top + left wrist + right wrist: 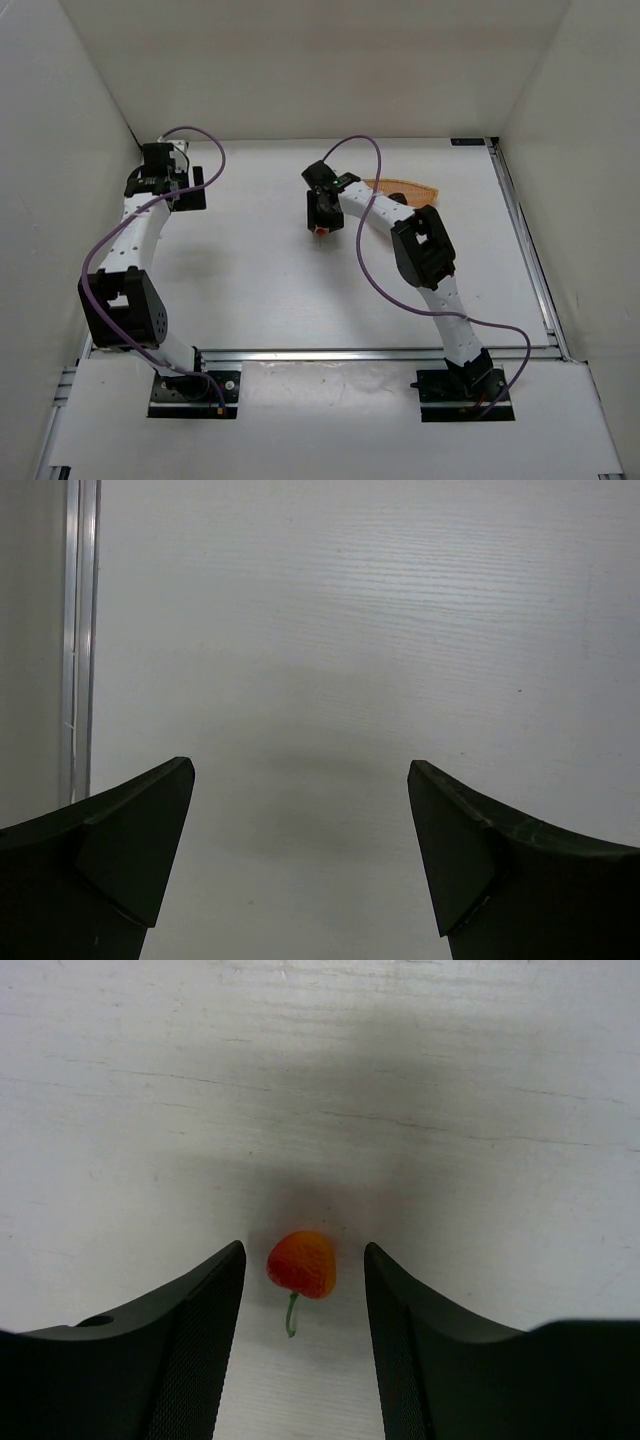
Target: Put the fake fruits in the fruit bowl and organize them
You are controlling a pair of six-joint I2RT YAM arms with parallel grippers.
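Observation:
A tiny red ball with a thin green stem [302, 1264] lies on the white table between the fingers of my right gripper [303, 1257], which is open around it with a gap on each side. In the top view the red ball [320, 230] shows just below the right gripper [323, 222]. The orange-tan wicker basket [412, 188] lies behind the right arm, partly hidden by it. The dark bumpy fruit is in the basket. My left gripper [300, 785] is open and empty over bare table at the far left [165, 178].
White walls close in the table at the back and both sides. An aluminium rail [525, 250] runs along the right edge and another [380, 353] along the front. A rail also shows in the left wrist view [80, 640]. Purple cables loop over both arms.

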